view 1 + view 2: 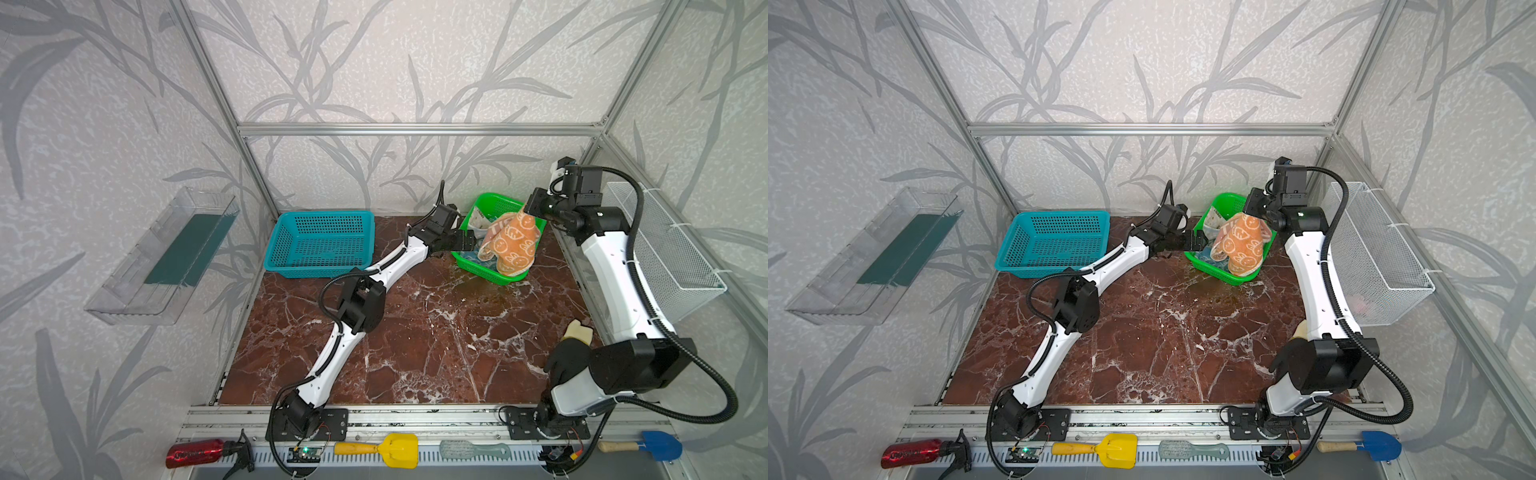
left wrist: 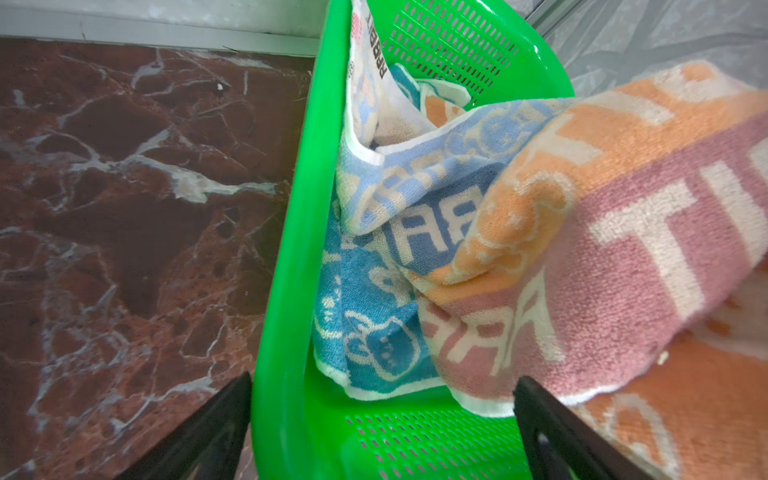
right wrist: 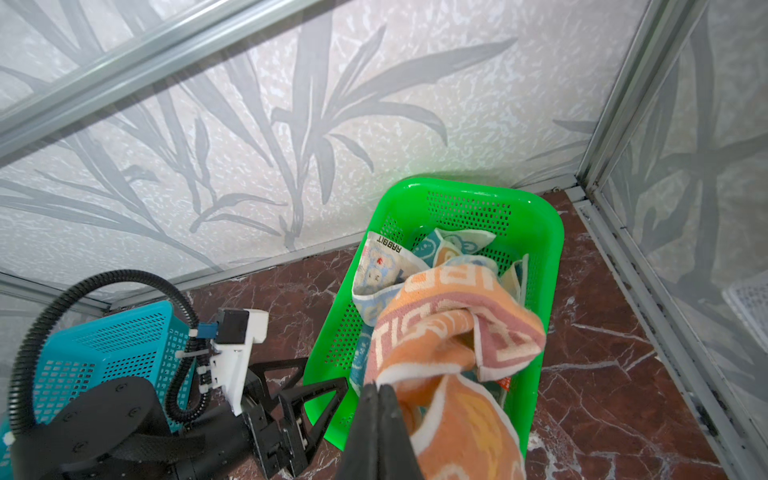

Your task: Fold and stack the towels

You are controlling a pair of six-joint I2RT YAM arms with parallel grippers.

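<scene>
An orange towel with white bunnies (image 1: 509, 243) (image 1: 1239, 243) (image 3: 461, 419) hangs above the green basket (image 1: 469, 266) (image 1: 1200, 262) (image 3: 548, 257). My right gripper (image 1: 528, 212) (image 1: 1252, 212) (image 3: 380, 388) is shut on its top edge. The striped towel with letters (image 2: 623, 232) (image 3: 436, 328) lies bunched in the basket and rises against the orange one. Under it lies the teal-blue towel (image 2: 374, 332). My left gripper (image 1: 467, 241) (image 1: 1200, 241) (image 2: 382, 380) is open. Its jaws straddle the basket's left wall (image 2: 282, 332), one outside and one inside.
An empty teal basket (image 1: 320, 243) stands at the back left of the marble table (image 1: 415, 332). A wire basket (image 1: 665, 257) hangs on the right wall and a clear tray (image 1: 162, 257) on the left wall. A bottle, scoop, brush and shovel lie along the front rail (image 1: 415, 419).
</scene>
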